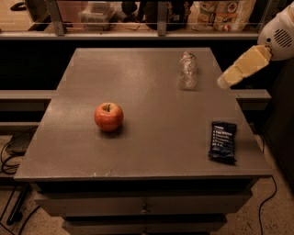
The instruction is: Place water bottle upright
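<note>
The water bottle [188,70] is a small clear crinkly plastic bottle lying on its side at the far right of the grey table [151,151], its length pointing away from the camera. My gripper [223,81] is a cream-coloured wedge reaching in from the right edge of the view, above the table's right side. It is to the right of the bottle, a short gap away and not touching it.
A red apple [109,116] stands left of the table's middle. A dark snack bar packet [223,141] lies near the front right corner. A shelf with packaged goods [220,13] runs behind the table. Cables lie on the floor at the left.
</note>
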Action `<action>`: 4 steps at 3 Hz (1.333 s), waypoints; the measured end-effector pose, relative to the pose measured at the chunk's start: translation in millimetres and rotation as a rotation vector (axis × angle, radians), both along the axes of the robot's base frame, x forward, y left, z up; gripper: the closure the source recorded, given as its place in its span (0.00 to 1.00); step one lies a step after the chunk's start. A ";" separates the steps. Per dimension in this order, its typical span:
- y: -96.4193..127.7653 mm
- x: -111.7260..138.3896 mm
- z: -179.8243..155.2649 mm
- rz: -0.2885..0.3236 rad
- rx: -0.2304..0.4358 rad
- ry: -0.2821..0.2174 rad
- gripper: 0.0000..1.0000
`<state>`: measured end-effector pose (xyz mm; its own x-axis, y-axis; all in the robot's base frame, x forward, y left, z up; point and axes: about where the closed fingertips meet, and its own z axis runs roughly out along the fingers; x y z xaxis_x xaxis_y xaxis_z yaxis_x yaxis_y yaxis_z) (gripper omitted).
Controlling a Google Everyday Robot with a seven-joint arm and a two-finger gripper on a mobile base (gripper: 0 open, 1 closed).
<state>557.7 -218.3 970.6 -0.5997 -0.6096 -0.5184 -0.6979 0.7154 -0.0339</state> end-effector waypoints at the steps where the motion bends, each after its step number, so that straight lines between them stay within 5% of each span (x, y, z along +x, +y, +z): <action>1: 8.3 28.8 0.6 -0.062 0.056 0.002 0.00; 3: 9.6 38.6 -4.5 -0.090 0.064 0.014 0.00; 4: 11.4 53.2 -11.7 -0.160 0.092 0.034 0.00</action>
